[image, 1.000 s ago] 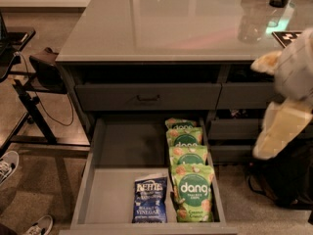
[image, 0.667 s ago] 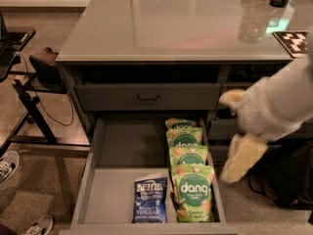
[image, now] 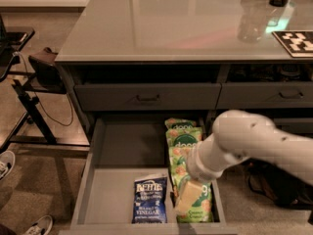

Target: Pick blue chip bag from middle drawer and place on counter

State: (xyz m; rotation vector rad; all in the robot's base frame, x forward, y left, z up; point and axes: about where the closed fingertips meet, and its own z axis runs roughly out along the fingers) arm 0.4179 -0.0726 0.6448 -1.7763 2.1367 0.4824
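The blue chip bag (image: pixel 149 199) lies flat at the front of the open middle drawer (image: pixel 117 151), left of a row of green "dang" bags (image: pixel 183 146). My gripper (image: pixel 188 196) hangs over the front green bag, just right of the blue bag and above it. The white arm (image: pixel 254 143) reaches in from the right. The glossy grey-green counter (image: pixel 171 23) spreads above the drawers.
A shut drawer with a bar handle (image: pixel 146 99) sits above the open one, another (image: pixel 291 95) to its right. A dark cup (image: pixel 254 18) and a black-and-white marker tag (image: pixel 299 42) stand on the counter's right. A dark stand (image: pixel 34 92) and shoes (image: pixel 6 163) are at the left.
The arm has swung left and down from the right edge of the view, and the gripper now hangs over the front of the open drawer beside the blue bag.
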